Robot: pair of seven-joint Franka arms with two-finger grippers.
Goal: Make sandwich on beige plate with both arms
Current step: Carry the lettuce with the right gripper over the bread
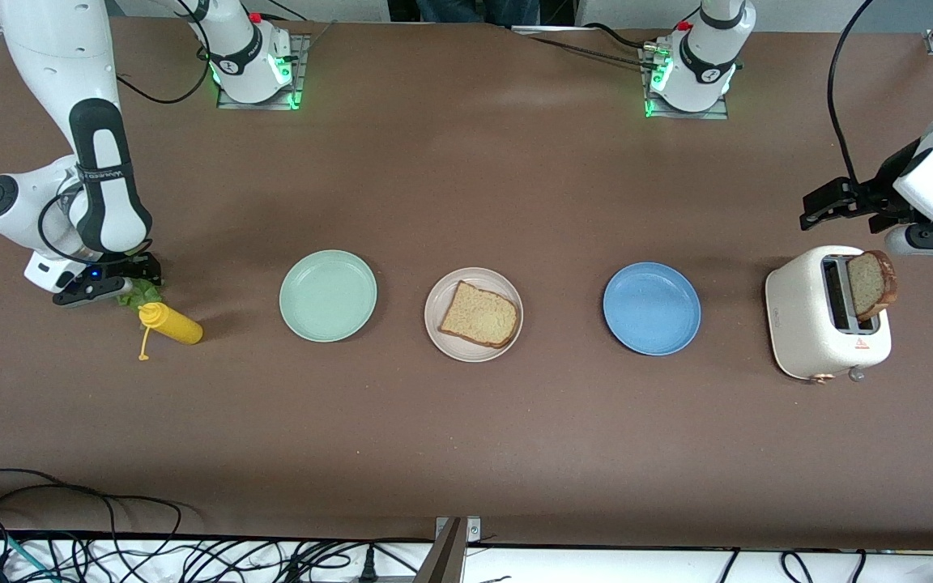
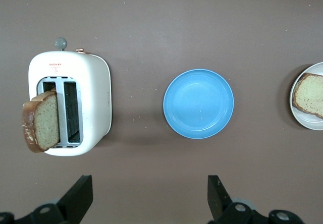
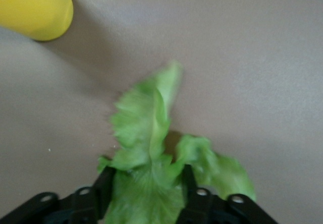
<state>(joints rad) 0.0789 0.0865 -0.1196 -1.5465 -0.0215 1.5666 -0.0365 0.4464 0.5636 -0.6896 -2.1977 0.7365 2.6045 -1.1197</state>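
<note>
One brown bread slice [image 1: 479,314] [image 2: 310,95] lies on the beige plate [image 1: 450,279] [image 2: 309,124] at mid-table. A second slice [image 1: 871,285] [image 2: 43,120] sticks up out of the white toaster [image 1: 807,324] [image 2: 93,103]. The ruffled green lettuce leaf [image 1: 133,298] [image 3: 146,133] lies on the table at the right arm's end. My right gripper [image 1: 138,283] [image 3: 145,183] is down on it, with its fingers still closing around the leaf. My left gripper [image 1: 808,212] [image 2: 150,188] hangs open and empty over the table by the toaster.
A yellow squeeze bottle [image 1: 173,324] [image 3: 35,7] lies close beside the lettuce, nearer the front camera. A mint green plate [image 1: 327,295] and a blue plate [image 1: 651,308] [image 2: 198,104] flank the beige plate. Cables hang along the table's front edge.
</note>
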